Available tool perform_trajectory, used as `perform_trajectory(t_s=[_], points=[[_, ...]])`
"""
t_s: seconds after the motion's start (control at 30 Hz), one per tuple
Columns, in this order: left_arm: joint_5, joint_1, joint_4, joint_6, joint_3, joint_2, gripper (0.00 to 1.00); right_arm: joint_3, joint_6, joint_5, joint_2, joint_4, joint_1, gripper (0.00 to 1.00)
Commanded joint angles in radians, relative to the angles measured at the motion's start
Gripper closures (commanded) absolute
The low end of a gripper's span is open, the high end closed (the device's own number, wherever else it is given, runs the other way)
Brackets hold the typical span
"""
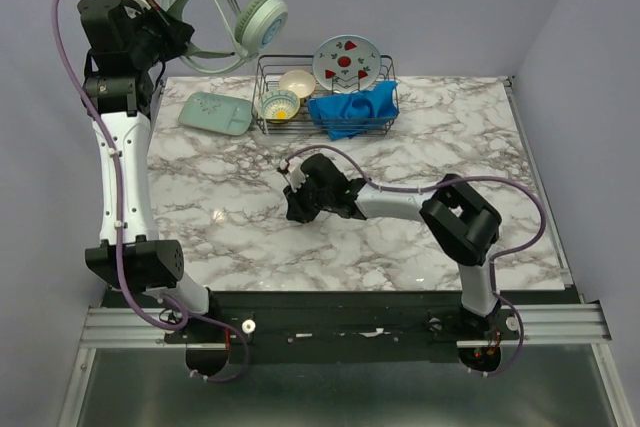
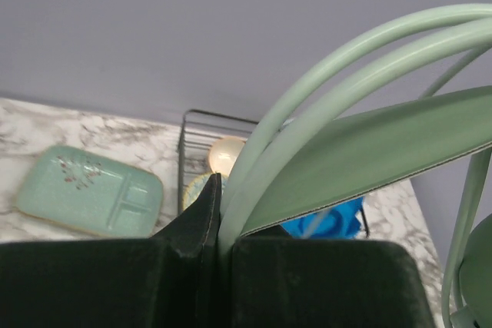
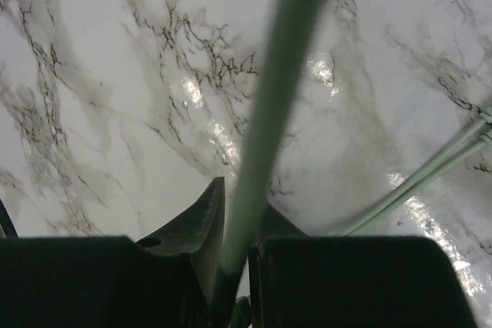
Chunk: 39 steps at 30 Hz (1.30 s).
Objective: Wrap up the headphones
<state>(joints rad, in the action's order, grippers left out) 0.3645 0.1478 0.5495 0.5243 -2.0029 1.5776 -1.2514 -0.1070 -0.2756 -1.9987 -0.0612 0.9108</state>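
Observation:
The pale mint-green headphones (image 1: 245,7) hang in the air above the table's far left corner. My left gripper (image 1: 165,32) is raised high and shut on their slim headband (image 2: 346,74), which arches up and right from between the jaws; the gripper shows at the bottom of the left wrist view (image 2: 219,220). An ear cup (image 1: 263,22) faces the camera. My right gripper (image 1: 298,197) is low over the middle of the marble table and shut on the thin pale cable (image 3: 284,74), which runs up out of its jaws (image 3: 238,220). More cable strands (image 3: 430,178) cross at the right.
A flat mint-green tray (image 1: 215,112) lies at the back left, also in the left wrist view (image 2: 88,190). A wire rack (image 1: 262,97) at the back centre holds two bowls, a patterned plate (image 1: 346,62) and a blue cloth (image 1: 352,110). Grey walls enclose the table.

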Motion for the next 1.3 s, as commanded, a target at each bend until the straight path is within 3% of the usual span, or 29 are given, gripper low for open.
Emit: perform_trajectory(t_s=[0.0, 0.13, 0.33, 0.57, 0.7, 0.8, 0.93, 1.27], points=[[-0.261, 0.004, -0.184, -0.108, 0.006, -0.062, 1.00, 0.012, 0.079, 0.062, 0.098, 0.101, 0.059, 0.99], [-0.433, 0.009, -0.223, -0.207, -0.035, -0.009, 1.00, 0.026, 0.098, 0.096, 0.146, 0.182, 0.098, 0.99], [-0.506, 0.010, -0.236, -0.265, -0.105, 0.070, 1.00, 0.004, 0.147, 0.134, 0.181, 0.300, 0.195, 0.99], [-0.662, 0.010, -0.332, -0.423, -0.060, 0.108, 1.00, 0.015, 0.161, 0.205, 0.294, 0.406, 0.234, 0.99], [-0.682, 0.004, -0.417, -0.518, 0.035, 0.087, 1.00, -0.006, 0.170, 0.310, 0.356, 0.488, 0.240, 0.99], [-0.578, -0.008, -0.415, -0.628, 0.082, 0.078, 1.00, -0.025, 0.191, 0.481, 0.403, 0.546, 0.240, 0.99], [-0.601, -0.100, -0.494, -0.829, 0.255, 0.018, 1.00, -0.083, 0.219, 0.677, 0.451, 0.646, 0.238, 0.99], [-0.661, -0.286, -0.700, -1.250, 0.647, -0.114, 1.00, -0.261, 0.337, 0.852, 0.592, 0.713, 0.197, 0.99]])
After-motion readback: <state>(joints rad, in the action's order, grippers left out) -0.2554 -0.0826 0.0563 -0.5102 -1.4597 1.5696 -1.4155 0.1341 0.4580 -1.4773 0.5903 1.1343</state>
